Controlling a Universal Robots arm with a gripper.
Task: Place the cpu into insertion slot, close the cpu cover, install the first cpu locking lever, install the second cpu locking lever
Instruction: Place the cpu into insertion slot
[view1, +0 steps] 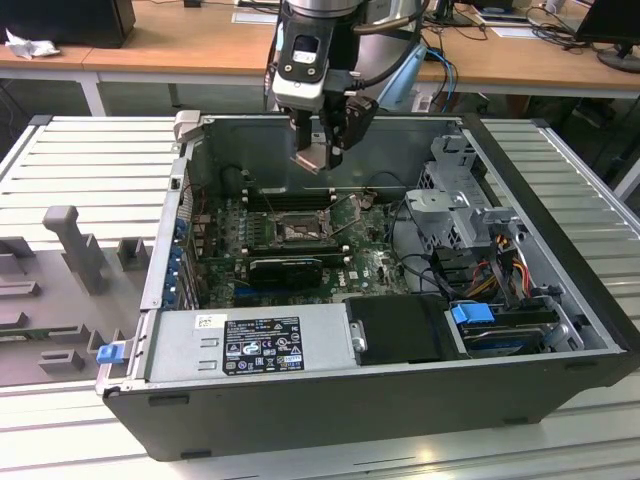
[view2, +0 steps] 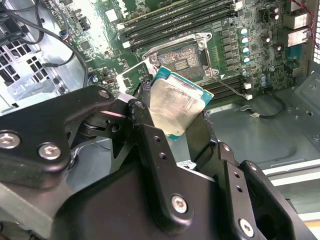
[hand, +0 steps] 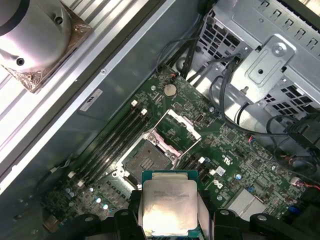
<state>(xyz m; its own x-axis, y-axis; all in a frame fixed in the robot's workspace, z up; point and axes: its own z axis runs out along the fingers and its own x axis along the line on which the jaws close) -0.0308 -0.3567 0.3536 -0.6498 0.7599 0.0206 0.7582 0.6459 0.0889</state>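
My gripper hangs above the open computer case, shut on the cpu, a flat square chip with a tan-grey metal face. In both wrist views the cpu sits clamped by its edges between the black fingers, face toward the cameras. The insertion slot lies uncovered on the green motherboard, well below the chip and apart from it. The cpu cover, a silvery windowed frame, stands flipped open at one side of the slot.
Long memory slots run beside the socket. A metal drive cage with cables stands on the exterior view's right. The power supply fills the near side, and the case walls enclose the board.
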